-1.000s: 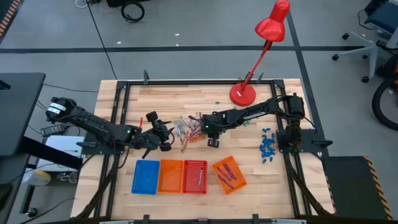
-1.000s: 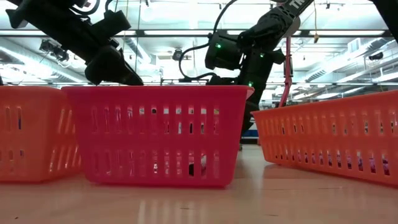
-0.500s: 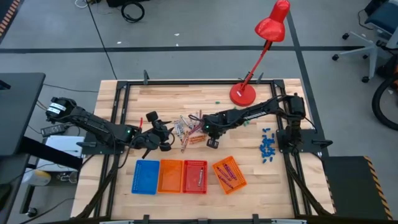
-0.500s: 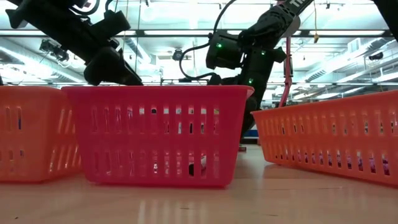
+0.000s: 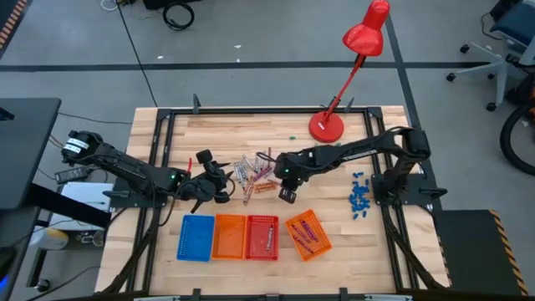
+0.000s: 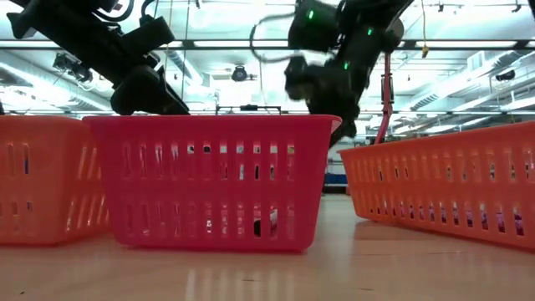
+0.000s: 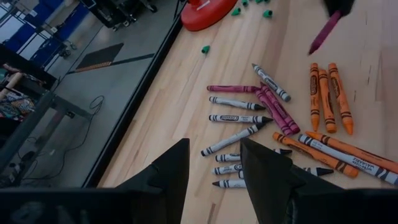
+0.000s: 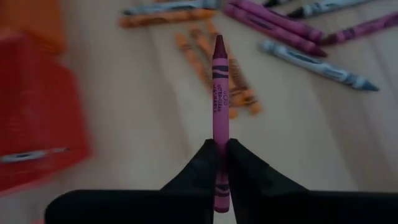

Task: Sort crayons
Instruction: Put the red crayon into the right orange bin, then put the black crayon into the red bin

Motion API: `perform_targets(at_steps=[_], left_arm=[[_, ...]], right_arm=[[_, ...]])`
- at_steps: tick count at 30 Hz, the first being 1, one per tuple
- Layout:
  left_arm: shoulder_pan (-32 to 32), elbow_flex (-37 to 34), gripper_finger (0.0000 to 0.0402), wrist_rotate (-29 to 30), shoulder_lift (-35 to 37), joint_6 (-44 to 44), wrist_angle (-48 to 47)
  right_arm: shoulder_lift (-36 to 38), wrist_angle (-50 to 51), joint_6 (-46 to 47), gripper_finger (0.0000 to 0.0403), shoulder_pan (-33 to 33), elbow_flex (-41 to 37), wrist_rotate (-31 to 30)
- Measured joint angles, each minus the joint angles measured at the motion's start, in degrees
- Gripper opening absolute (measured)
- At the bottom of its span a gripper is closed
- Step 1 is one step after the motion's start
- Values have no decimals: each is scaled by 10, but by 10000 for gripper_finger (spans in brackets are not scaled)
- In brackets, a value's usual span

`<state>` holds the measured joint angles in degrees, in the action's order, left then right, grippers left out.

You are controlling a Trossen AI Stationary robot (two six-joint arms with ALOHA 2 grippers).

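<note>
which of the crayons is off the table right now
The purple-pink crayon pinched between the right gripper fingers, lifted above the pile. All the other crayons lie flat on the wooden table or in baskets.

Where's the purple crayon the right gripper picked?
Pinched in the right gripper: the purple crayon hangs above the crayon pile at table centre, behind the red basket.

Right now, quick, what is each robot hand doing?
Left gripper: open, holding nothing, hovering beside the crayon pile.
Right gripper: shut on a purple-pink crayon, lifted above the table.
</note>
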<state>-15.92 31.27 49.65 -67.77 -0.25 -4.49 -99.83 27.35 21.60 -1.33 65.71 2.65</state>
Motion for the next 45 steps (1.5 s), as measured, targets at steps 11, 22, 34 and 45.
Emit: perform_targets(at_steps=[11, 22, 34, 45], left_arm=[[0, 0, 155, 0, 0, 0, 0], [0, 0, 155, 0, 0, -4, 5], [0, 0, 155, 0, 0, -26, 9], [0, 0, 155, 0, 0, -16, 13]], right_arm=[[84, 63, 160, 34, 94, 1, 58], [90, 96, 370, 34, 249, 1, -25], [90, 103, 586, 35, 318, -69, -62], [90, 15, 600, 104, 309, -115, -25]])
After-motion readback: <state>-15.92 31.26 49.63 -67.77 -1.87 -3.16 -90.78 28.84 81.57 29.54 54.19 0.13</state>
